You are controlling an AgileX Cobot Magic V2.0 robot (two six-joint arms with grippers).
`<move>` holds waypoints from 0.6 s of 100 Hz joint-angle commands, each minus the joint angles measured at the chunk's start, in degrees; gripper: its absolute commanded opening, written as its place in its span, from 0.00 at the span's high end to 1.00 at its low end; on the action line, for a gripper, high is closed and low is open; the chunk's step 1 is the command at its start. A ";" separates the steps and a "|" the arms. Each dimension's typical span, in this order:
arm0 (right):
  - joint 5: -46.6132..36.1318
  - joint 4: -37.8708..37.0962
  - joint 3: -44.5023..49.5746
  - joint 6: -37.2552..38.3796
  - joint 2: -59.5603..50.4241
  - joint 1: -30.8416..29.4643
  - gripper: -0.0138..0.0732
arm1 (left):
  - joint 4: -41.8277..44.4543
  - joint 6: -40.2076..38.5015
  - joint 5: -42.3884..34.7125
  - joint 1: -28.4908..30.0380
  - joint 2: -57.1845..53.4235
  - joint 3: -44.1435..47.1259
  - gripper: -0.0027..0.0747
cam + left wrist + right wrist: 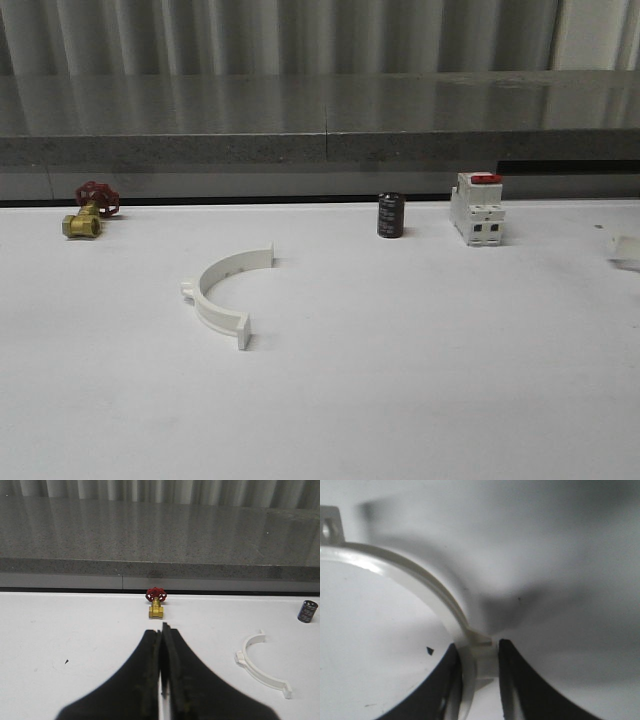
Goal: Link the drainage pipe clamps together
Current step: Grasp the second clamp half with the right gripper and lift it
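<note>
Right wrist view: our right claw (pixel 479 672) is pinching one clamp half (pixel 405 572) | left claw (pixel 162 680) is pressing together, empty | other half (pixel 225 290) is lying mid-tabletop (pixel 400 380) | held half probably white, blurred.

Closed left gripper (pixel 162 680) facing brass valve (pixel 156 605)

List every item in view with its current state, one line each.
Left gripper: shut, empty, above the table.
Right gripper: shut on second clamp half.
Second clamp half: held at its middle.
First clamp half: lying loose, unjoined.
Valve: lying untouched.
Capacitor: upright.
Circuit breaker: upright.
</note>
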 commanded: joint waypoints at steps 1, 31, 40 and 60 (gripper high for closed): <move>0.14 0.12 -2.30 -0.22 -5.40 2.18 0.90 | -0.22 0.03 -4.31 0.08 0.63 -1.42 0.99; 5.51 0.12 -6.89 9.13 -7.02 15.21 0.90 | -0.22 0.03 -4.31 0.08 0.63 -1.42 0.99; 7.45 0.12 -8.34 13.34 -6.92 19.59 0.90 | -0.22 0.03 -4.31 0.08 0.63 -1.42 0.99; 7.70 -0.12 -9.60 19.97 -6.64 27.78 0.90 | -0.22 0.03 -4.31 0.08 0.63 -1.42 0.99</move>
